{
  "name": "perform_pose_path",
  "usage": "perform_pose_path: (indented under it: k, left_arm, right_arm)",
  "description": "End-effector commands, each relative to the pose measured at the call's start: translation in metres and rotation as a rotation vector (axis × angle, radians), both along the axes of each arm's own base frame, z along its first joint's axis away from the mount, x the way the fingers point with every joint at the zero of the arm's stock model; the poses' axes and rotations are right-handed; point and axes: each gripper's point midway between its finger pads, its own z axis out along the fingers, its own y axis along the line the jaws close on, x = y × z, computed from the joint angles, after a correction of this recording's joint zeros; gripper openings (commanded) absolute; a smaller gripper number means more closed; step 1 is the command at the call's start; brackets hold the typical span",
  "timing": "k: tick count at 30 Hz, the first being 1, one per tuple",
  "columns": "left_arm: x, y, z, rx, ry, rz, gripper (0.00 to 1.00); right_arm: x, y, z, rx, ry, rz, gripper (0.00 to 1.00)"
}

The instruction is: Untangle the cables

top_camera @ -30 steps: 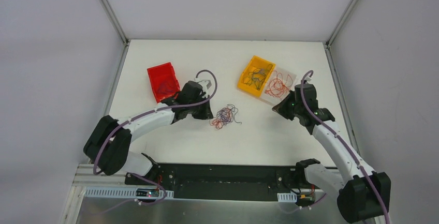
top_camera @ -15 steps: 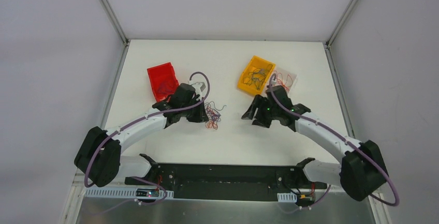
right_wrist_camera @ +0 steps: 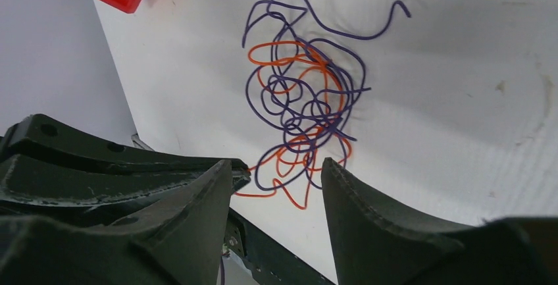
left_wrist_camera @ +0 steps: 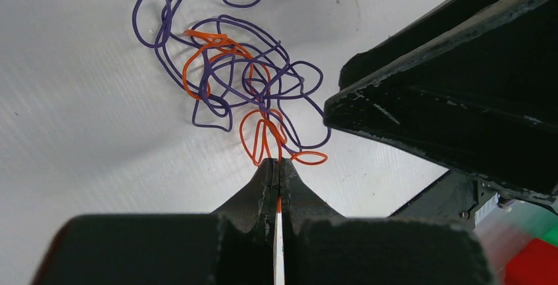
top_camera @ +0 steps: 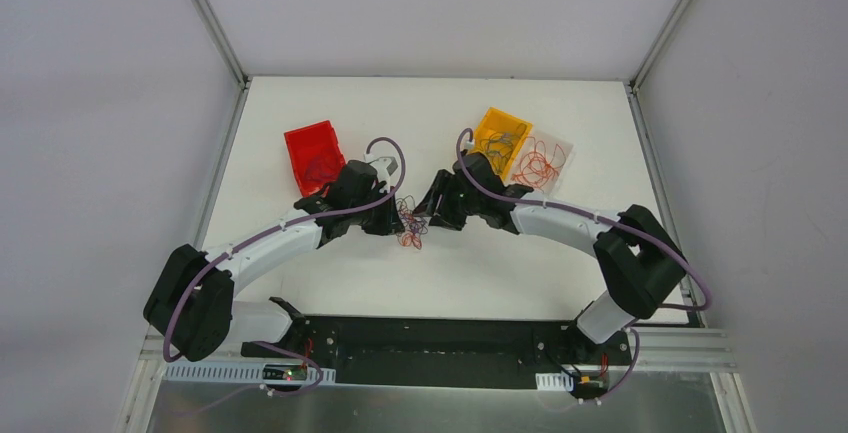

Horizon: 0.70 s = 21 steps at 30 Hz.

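1. Since a second ago the right arm has swung away from the bins to the middle, and its gripper has opened; the left arm has pulled the bunch a little toward its own side.
2. White table lies under both grippers.
3. Red bin sits just past the left gripper, on its outer side; the orange bin and the clear tray sit past the right gripper, side by side, each with wires inside.
4. Left gripper is squeezed tight on an orange wire of the cables; the right gripper faces it, very near, with its fingers apart and nothing held.
5. Cables lie on the table as one curly purple and orange bunch, between the two grippers; the near end of the bunch sits right at the gap between the right gripper's fingers.
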Motion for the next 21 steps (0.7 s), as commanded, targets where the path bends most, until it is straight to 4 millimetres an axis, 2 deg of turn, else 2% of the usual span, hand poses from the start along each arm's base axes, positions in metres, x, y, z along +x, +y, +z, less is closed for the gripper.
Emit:
perform_pose_path:
  k: [1,8,10,13,15,16,21]
  left_arm:
    - [0.001,-0.007,0.011,-0.048,-0.02,-0.014,0.0]
    - [0.0,-0.004,0.01,-0.045,-0.026,-0.007,0.0]
    - [0.0,-0.004,0.009,-0.043,-0.024,-0.003,0.0]
    - [0.0,-0.003,0.009,-0.042,-0.024,0.001,0.0]
    - [0.0,-0.002,0.008,-0.036,-0.026,0.008,0.0]
    - [0.001,0.0,0.008,-0.032,-0.03,0.017,0.0]
    - [0.004,0.011,0.004,-0.002,-0.05,0.073,0.0]
  right_arm:
    - [0.013,0.031,0.023,0.078,-0.055,-0.003,0.55]
    - [0.008,0.042,-0.001,0.062,-0.019,0.008,0.5]
    - [0.005,0.042,-0.007,0.059,-0.01,0.007,0.4]
    - [0.005,0.039,-0.008,0.055,-0.017,0.002,0.13]
    - [0.005,0.032,-0.001,0.045,-0.039,-0.004,0.02]
    - [0.005,0.027,0.001,0.032,-0.051,-0.01,0.0]
    - [0.009,-0.01,0.002,-0.036,-0.079,-0.058,0.0]
